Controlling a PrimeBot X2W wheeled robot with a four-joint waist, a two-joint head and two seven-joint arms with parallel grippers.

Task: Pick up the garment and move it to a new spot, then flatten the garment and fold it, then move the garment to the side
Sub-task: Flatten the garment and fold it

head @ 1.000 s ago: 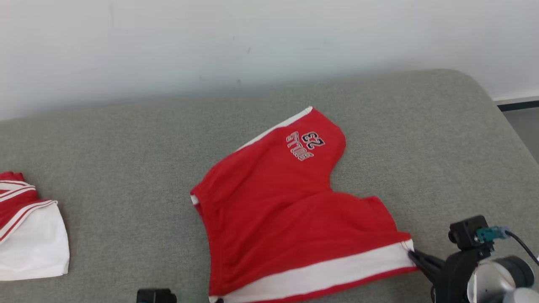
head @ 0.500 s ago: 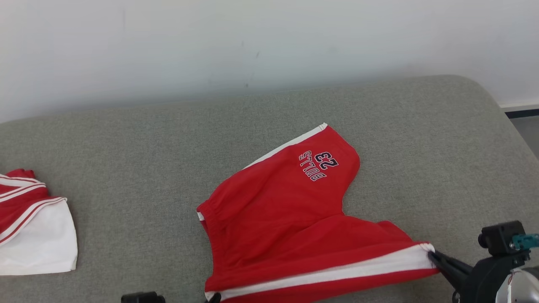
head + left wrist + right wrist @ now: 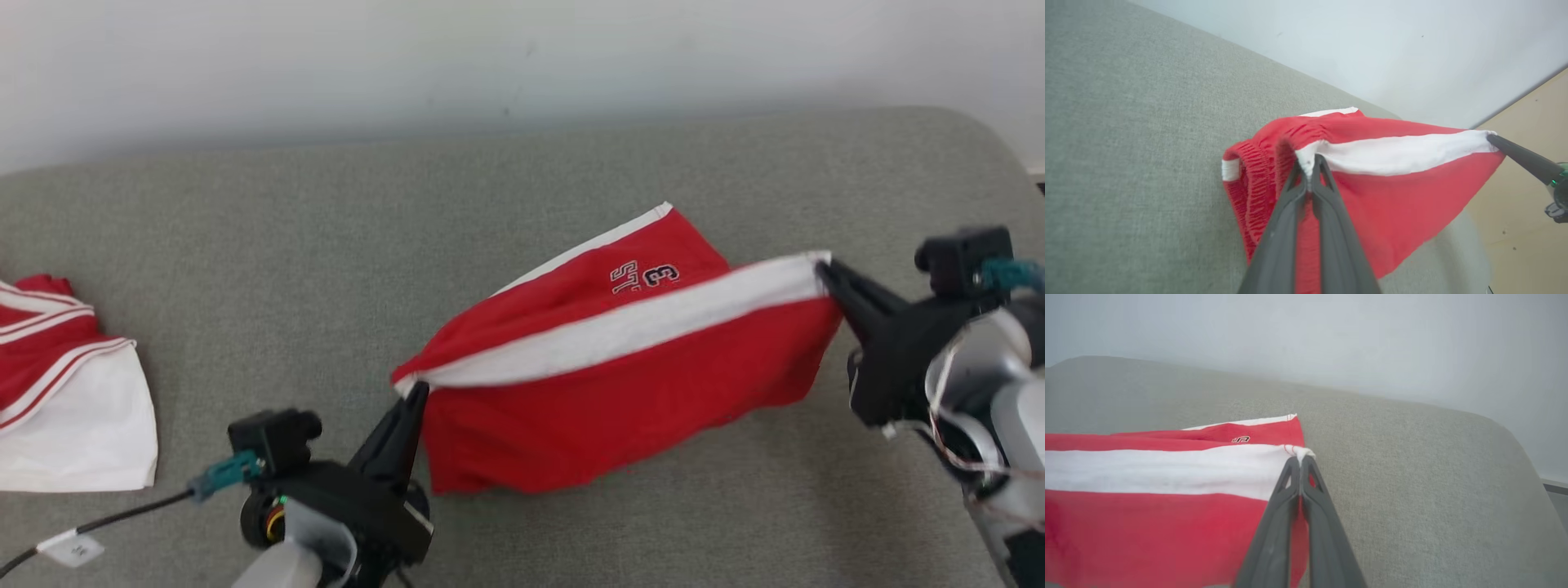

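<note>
The garment [image 3: 620, 384] is a pair of red shorts with a white side stripe and a printed number on one leg. Its near side edge is lifted off the grey cushion and stretched between both grippers, while the far leg lies on the cushion. My left gripper [image 3: 418, 390] is shut on the waistband end of the stripe; in the left wrist view my left gripper [image 3: 1309, 163] pinches the garment [image 3: 1392, 196]. My right gripper [image 3: 823, 268] is shut on the hem end; in the right wrist view my right gripper [image 3: 1300, 459] grips the garment [image 3: 1167, 522].
The grey cushion [image 3: 245, 269] spreads wide under the shorts and meets a white wall at the back. A second red and white garment [image 3: 57, 408] lies at the cushion's left edge. The cushion's rounded right end [image 3: 971, 155] drops to the floor.
Both grippers have risen, lifting the striped near edge of the shorts off the cushion and carrying it back over the far leg. The head camera has shifted too.
</note>
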